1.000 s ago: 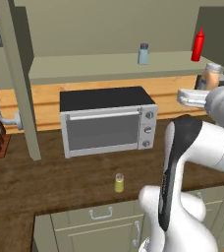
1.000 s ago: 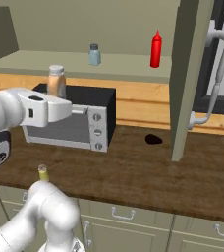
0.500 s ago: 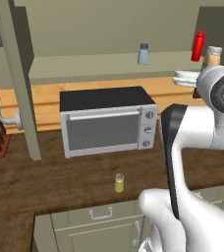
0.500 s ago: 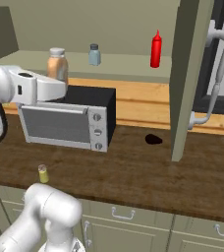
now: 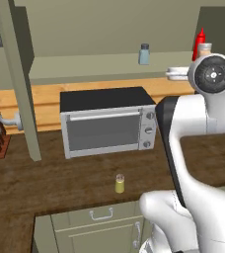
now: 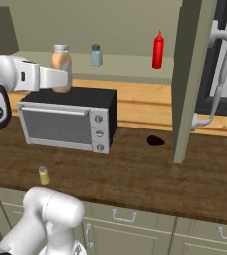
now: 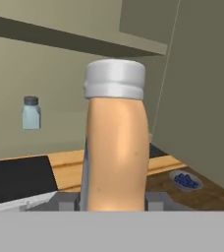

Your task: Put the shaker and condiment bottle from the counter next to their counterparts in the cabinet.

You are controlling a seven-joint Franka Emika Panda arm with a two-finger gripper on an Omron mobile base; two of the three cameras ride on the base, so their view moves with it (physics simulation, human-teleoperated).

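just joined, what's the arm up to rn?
The gripper is shut on the tan bottle, holding it upright in the air above the toaster oven, in front of the open wall cabinet. On the cabinet shelf stand a pale blue shaker and a red squeeze bottle. The small yellow shaker sits on the wooden counter, not yet picked up.

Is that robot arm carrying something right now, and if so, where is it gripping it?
Yes. The gripper is shut on the condiment bottle, the tan one with a white cap. The jaws clamp it low on its body, near the base, and the bottle stands upright.
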